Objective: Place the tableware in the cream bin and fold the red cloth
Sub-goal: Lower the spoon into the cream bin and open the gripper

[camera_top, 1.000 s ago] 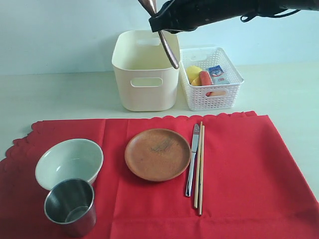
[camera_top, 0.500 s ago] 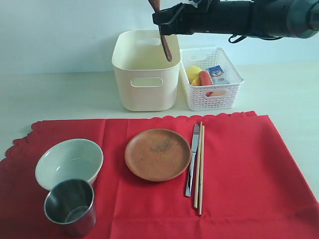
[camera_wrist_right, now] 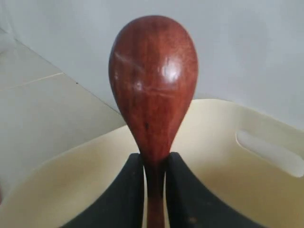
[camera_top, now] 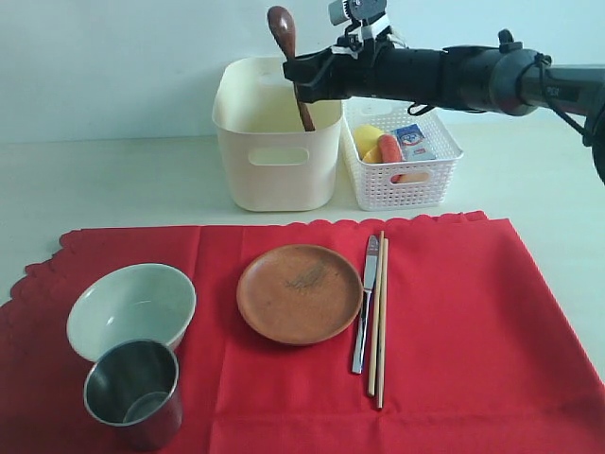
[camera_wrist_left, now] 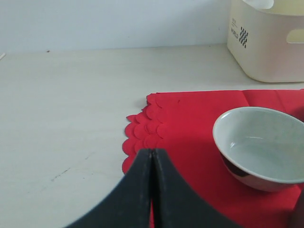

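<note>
Showing only in wrist view, left pincer (camera_wrist_left: 152, 154) is clenched; right pincer (camera_wrist_right: 154, 164) grasps spoon (camera_wrist_right: 153, 80).

Pale blue-white wall (camera_top: 113, 57) behind a cream-white tabletop (camera_top: 123, 180) in even light

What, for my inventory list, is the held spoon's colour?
Glossy dark reddish-brown; the spoon shows best in the right wrist view.

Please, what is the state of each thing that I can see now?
spoon: upright, handle pointing down into the cream bin
right gripper: shut on spoon
left gripper: shut, empty
cream bin: upright
red cloth: spread flat, unfolded
bowl: upright, empty, on cloth
steel cup: upright, empty
plate: flat on cloth
knife: lying beside chopsticks
chopsticks: lying together on cloth
</note>
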Motion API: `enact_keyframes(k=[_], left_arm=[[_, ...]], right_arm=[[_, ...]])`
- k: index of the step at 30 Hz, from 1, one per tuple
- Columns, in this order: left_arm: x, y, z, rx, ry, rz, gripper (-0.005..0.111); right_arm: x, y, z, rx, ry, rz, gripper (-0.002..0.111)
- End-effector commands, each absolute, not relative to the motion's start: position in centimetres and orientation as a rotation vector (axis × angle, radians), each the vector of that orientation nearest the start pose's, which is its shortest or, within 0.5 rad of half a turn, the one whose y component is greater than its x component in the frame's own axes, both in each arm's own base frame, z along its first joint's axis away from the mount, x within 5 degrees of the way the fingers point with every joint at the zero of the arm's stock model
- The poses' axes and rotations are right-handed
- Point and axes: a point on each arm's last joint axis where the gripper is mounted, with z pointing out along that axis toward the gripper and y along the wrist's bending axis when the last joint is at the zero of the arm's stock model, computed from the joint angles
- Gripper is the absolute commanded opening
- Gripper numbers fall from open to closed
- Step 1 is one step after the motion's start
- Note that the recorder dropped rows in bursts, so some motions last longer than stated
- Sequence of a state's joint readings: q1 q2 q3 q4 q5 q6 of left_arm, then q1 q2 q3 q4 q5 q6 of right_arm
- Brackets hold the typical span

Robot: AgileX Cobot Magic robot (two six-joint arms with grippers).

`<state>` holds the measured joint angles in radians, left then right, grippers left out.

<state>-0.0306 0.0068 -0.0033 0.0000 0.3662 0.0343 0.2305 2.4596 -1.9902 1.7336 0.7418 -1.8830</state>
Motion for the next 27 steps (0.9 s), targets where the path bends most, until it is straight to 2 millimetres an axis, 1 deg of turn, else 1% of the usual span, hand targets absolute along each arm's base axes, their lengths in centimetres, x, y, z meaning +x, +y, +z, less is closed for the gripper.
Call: enact_keyframes(k=[1,4,8,10,13,19,20,23,25,27], left_arm=[[5.3,-0.2,18.1,0.052,1.841,-0.009,0.000],[5.3,-0.2,18.1,0.052,1.841,-0.009,0.000],[5.3,-0.2,18.1,0.052,1.841,-0.009,0.000],[5.3,-0.2,18.1,0.052,1.841,-0.009,0.000],[5.3,-0.2,18.1,0.052,1.841,-0.009,0.000],[5.3,-0.2,18.1,0.052,1.841,-0.009,0.000],[5.3,-0.2,18.1,0.052,1.841,-0.009,0.000],[5.3,-0.2,18.1,0.052,1.841,-0.009,0.000],[5.3,-0.2,18.1,0.052,1.841,-0.009,0.000],[5.3,-0.2,18.1,0.052,1.841,-0.009,0.000]], right_arm=[[52.6,18.1,17.7,-0.782,1.640,0.723,0.000],[52.5,18.0,16.8,-0.870,1.671,0.661,0.000],[52.4,18.0,16.4,-0.914,1.700,0.649,0.000],[52.3,18.1,16.3,-0.941,1.703,0.636,0.003],[52.2,18.0,16.1,-0.950,1.724,0.633,0.014],[52.2,17.9,15.7,-0.951,1.773,0.611,0.041],[52.2,17.9,15.7,-0.956,1.781,0.614,0.048],[52.1,17.8,15.6,-0.951,1.795,0.622,0.060],[52.1,17.8,15.8,-0.949,1.793,0.623,0.064],[52.1,17.8,16.3,-0.927,1.798,0.635,0.065]])
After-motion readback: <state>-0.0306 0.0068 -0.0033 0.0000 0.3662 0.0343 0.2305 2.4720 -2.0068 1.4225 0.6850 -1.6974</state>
